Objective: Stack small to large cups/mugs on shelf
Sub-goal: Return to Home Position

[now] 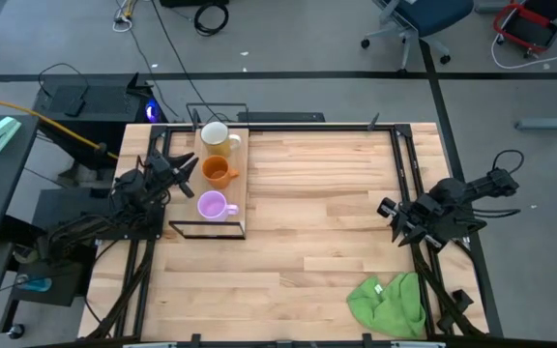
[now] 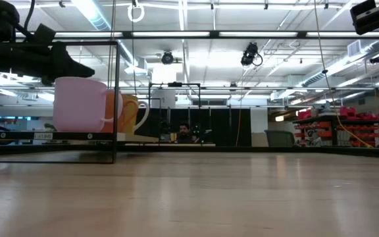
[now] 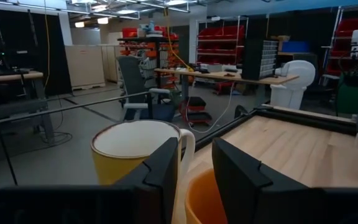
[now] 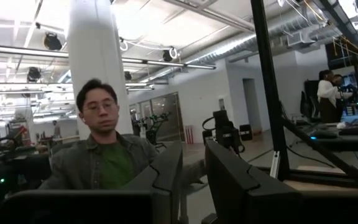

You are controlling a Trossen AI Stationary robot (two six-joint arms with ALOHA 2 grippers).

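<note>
Where wooden shelf (image 1: 240,193) lies, three round mugs (image 1: 218,171) stand

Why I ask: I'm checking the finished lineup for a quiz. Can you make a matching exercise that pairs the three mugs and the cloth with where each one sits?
Things:
1. purple mug
2. orange mug
3. pale yellow mug
4. green cloth

Places:
A. middle of the shelf
B. on the tabletop, off the shelf, on the right arm's side
C. shelf end toward the high view's top edge
D. shelf end toward the high view's bottom edge

Pairs: 1-D, 2-A, 3-C, 4-B
</note>
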